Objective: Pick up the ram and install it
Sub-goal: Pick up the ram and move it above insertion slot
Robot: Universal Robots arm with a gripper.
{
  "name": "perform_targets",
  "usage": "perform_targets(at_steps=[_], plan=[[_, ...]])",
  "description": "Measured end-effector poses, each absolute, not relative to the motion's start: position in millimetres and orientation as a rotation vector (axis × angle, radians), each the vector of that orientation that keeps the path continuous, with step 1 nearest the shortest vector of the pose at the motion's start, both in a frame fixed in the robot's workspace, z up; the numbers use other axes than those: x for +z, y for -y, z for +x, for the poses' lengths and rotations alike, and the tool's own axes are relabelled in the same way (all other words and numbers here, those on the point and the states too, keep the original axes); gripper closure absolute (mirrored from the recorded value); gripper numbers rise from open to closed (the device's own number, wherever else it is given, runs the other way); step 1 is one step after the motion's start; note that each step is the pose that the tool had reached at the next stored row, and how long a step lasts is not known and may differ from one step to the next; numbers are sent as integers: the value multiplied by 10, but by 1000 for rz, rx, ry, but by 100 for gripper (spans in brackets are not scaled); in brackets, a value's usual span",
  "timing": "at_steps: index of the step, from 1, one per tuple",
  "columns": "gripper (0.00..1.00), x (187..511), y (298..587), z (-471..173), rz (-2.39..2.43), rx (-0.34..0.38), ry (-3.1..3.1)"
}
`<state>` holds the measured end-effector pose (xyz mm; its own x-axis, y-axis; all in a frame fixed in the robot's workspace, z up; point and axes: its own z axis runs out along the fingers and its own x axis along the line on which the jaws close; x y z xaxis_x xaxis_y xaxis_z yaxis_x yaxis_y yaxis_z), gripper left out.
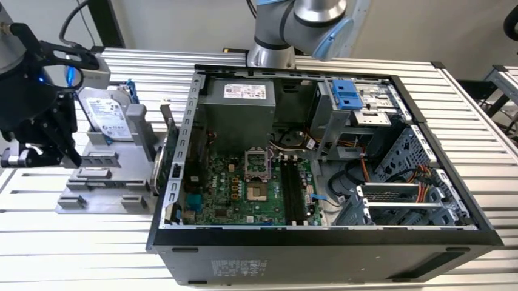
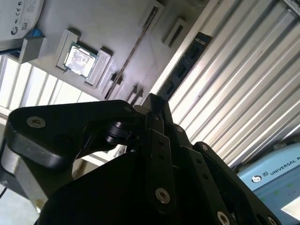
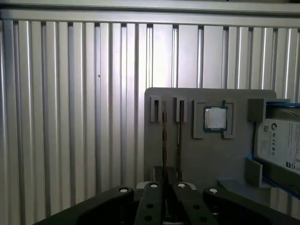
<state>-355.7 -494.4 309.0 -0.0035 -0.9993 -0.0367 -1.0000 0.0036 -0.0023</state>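
Grey plastic forms the tray (image 3: pixel 197 159) that lies on the ribbed metal table (image 3: pixel 70 117), and the ram (image 3: pixel 164 136) is held on edge above the tray's narrow slots. In the first wrist view the ram appears as a thin line. In the second wrist view the ram (image 2: pixel 186 63) shows a bluish side with dark blocks. A second stick (image 3: pixel 179 136) stands in the slot just beside it, between the ram and a small square chip (image 3: pixel 215 118). A hard drive (image 3: pixel 281 140) in a blue frame sits beyond the chip. The black gripper (image 3: pixel 166 185) is lined up with one end of the ram. It is closed on the ram. In the exterior view the gripper (image 1: pixel 57 148) hangs at the exterior view's left, above the tray and beside the hard drive. The open computer case (image 1: pixel 324 242) lies just beside the tray on the exterior view's right. Its green motherboard (image 1: pixel 235 194) and long black slots (image 1: pixel 295 188) are well apart from the gripper.
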Motion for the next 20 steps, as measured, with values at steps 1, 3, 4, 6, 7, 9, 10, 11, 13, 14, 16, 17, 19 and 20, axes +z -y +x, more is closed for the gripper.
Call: perform_targets(at_steps=[1,3,4,6,7,9,10,11,13,14,16,17,19,20], plan=[[100,3110,4943,-3557,-2198,38,-2206],[100,3134,4944,-3557,-2198,38,-2206],[100,3139,4944,-3557,-2198,38,-2206],[100,3144,4944,-3557,-2198,38,-2206],[100,3144,4943,-3557,-2198,38,-2206],[100,3145,4943,-3557,-2198,38,-2206],[100,3145,4944,-3557,-2198,38,-2206],[100,3146,4943,-3557,-2198,38,-2206],[100,3159,4944,-3557,-2198,38,-2206],[100,3173,4943,-3557,-2198,38,-2206],[100,3211,4943,-3557,-2198,38,-2206],[100,3237,4943,-3557,-2198,38,-2206],[100,3286,4944,-3557,-2198,38,-2206],[100,3314,4944,-3557,-2198,38,-2206]])
